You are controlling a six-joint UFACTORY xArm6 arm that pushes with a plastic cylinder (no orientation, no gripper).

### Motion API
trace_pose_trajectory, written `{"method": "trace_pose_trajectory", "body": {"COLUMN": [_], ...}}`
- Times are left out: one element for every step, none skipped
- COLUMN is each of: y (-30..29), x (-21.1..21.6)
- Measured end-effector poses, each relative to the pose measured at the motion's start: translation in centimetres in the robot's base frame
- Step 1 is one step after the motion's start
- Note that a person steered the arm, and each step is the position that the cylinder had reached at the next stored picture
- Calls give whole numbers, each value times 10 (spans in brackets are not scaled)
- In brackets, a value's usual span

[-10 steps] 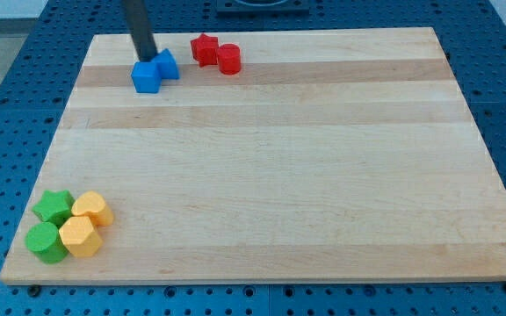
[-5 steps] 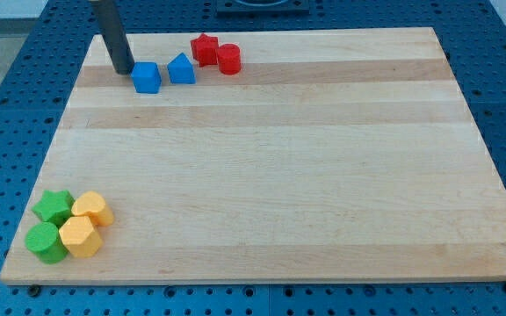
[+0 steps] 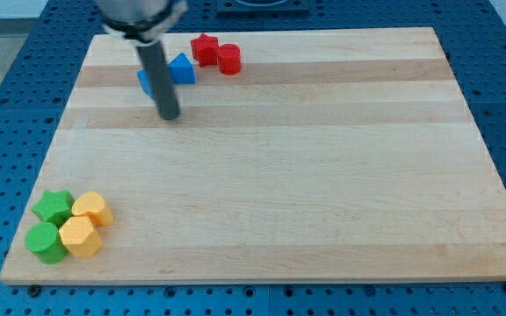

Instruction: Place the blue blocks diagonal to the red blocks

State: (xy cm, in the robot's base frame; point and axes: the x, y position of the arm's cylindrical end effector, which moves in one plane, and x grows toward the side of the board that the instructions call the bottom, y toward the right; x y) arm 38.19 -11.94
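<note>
Camera view: my tip (image 3: pixel 169 117) now below blue cube (image 3: pixel 145 82), off its left flank a moment ago; touching nothing; blue wedge (image 3: pixel 181 68) beside red blocks (image 3: pixel 216 53), pair not yet diagonal

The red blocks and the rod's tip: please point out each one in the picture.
red star-shaped block (image 3: pixel 204 48), camera view, on its top face.
red cylinder (image 3: pixel 228 59), camera view, on its front side.
my tip (image 3: pixel 170 116), camera view, on the rod's very lower end, below the blue blocks.
</note>
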Motion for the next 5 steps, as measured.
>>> {"method": "trace_pose_trajectory", "body": {"y": [58,67,64,47,21], "x": [-6,-36,-75,-100,-104]}}
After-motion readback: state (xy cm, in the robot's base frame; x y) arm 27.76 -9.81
